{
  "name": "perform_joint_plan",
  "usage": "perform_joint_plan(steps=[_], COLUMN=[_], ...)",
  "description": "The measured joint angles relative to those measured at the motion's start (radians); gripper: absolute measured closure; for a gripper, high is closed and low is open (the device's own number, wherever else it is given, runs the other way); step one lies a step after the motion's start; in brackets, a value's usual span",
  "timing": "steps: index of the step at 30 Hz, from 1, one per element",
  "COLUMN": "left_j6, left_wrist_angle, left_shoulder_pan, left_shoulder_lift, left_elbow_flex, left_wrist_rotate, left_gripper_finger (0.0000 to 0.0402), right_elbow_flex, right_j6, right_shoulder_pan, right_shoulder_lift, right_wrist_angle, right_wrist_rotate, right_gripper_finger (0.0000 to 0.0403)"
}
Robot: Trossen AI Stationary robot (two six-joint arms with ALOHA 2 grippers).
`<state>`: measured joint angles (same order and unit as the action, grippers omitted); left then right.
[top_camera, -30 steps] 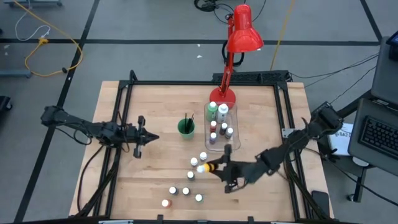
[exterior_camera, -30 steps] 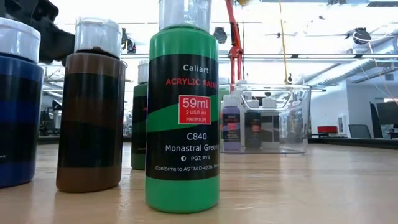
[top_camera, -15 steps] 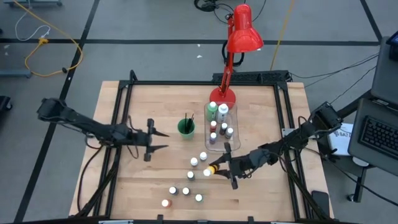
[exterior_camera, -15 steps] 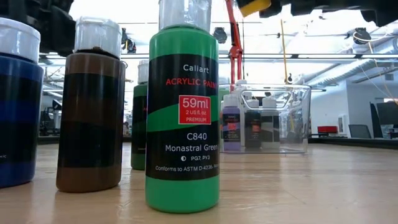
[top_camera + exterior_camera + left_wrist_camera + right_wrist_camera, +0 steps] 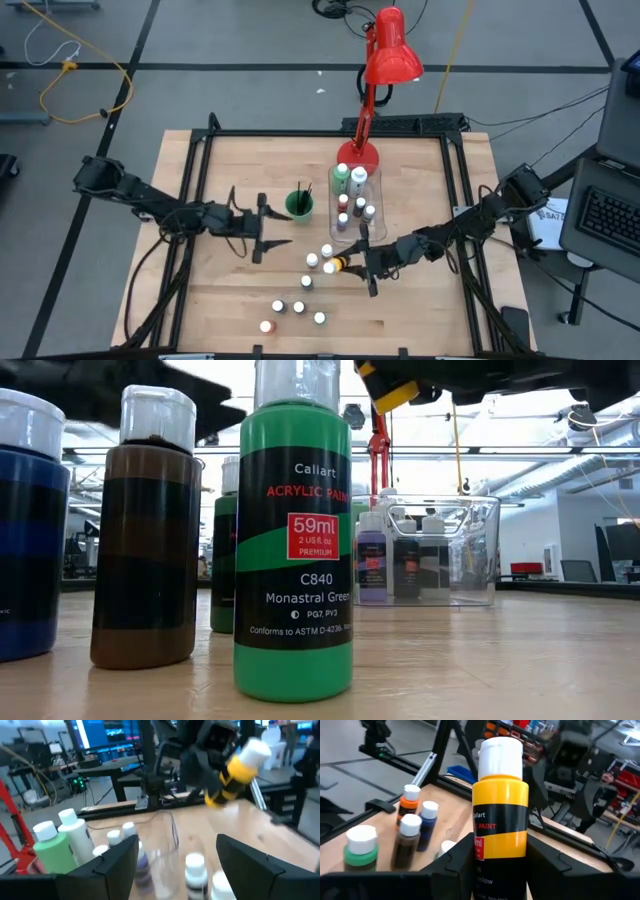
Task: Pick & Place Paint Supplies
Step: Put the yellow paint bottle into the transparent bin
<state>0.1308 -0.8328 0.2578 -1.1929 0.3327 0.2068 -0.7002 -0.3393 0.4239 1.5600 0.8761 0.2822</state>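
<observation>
Above the wooden tabletop (image 5: 250, 300), the right gripper (image 5: 352, 265) has its jaws clenched on a yellow bottle (image 5: 341, 266). Its long axis runs out from the jaws, white cap (image 5: 500, 755) leading. The high view and the left wrist view show the left gripper (image 5: 278, 230) with jaws released.

Robotics lab: framed wooden table (image 5: 250, 160), floor cables (image 5: 70, 75), monitors (image 5: 95, 732).

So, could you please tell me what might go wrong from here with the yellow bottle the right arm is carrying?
The right gripper holds the yellow bottle in the air beside the clear bin, which already holds several bottles; lowering it could knock them over. The left gripper, open, sits near the green cup and the loose bottles, so the arms could crowd each other.
</observation>
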Motion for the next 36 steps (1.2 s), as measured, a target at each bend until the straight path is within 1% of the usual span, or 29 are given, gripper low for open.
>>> perform_joint_plan(steps=[1, 3, 5, 7, 9, 15, 19, 22, 24, 26, 29, 34, 36], left_j6=[-0.010, 0.036, 0.131, 0.216, 0.262, 0.256, 0.286, 0.307, 0.310, 0.303, 0.285, 0.278, 0.278], left_wrist_angle=[0.026, 0.106, 0.171, 0.191, 0.186, 0.182, 0.170, 0.094, -0.011, -0.096, -0.113, -0.113, -0.101], left_shoulder_pan=[-0.002, -0.002, -0.002, 0.002, 0.007, 0.014, 0.019, 0.020, 0.019, 0.020, 0.020, 0.020, 0.019], left_shoulder_lift=[-0.010, -0.034, -0.060, -0.083, -0.098, -0.099, -0.108, -0.159, -0.203, -0.252, -0.303, -0.381, -0.414], left_elbow_flex=[0.027, 0.087, 0.137, 0.171, 0.193, 0.216, 0.216, 0.216, 0.216, 0.228, 0.270, 0.377, 0.409], left_wrist_rotate=[0.000, -0.026, -0.102, -0.172, -0.205, -0.206, -0.209, -0.239, -0.275, -0.285, -0.285, -0.231, -0.227], left_gripper_finger=[0.0133, 0.0133, 0.0133, 0.0133, 0.0133, 0.0133, 0.0133, 0.0133, 0.0133, 0.0133, 0.0133, 0.0133, 0.0133], right_elbow_flex=[0.000, 0.000, 0.000, 0.000, 0.000, 0.000, 0.000, 0.000, 0.000, 0.000, 0.000, 0.000, 0.000], right_j6=[0.010, 0.025, 0.033, 0.037, 0.039, 0.044, 0.061, 0.066, 0.070, 0.087, 0.096, 0.109, 0.111], right_shoulder_pan=[-0.004, -0.008, -0.013, -0.017, -0.017, -0.018, -0.018, -0.019, -0.023, -0.029, -0.037, -0.044, -0.044], right_shoulder_lift=[0.000, 0.000, 0.000, 0.000, 0.000, 0.000, 0.000, 0.000, 0.000, 0.000, 0.000, 0.000, 0.000], right_wrist_angle=[0.001, -0.001, -0.009, -0.008, -0.006, -0.015, -0.015, -0.014, -0.013, -0.013, -0.020, -0.026, -0.028], right_wrist_rotate=[0.000, -0.002, -0.049, -0.102, -0.131, -0.125, -0.127, -0.120, -0.092, -0.049, -0.017, -0.021, -0.021], right_gripper_finger=[0.0273, 0.0273, 0.0273, 0.0273, 0.0273, 0.0273, 0.0273, 0.0273, 0.0273, 0.0273, 0.0273, 0.0273, 0.0273])
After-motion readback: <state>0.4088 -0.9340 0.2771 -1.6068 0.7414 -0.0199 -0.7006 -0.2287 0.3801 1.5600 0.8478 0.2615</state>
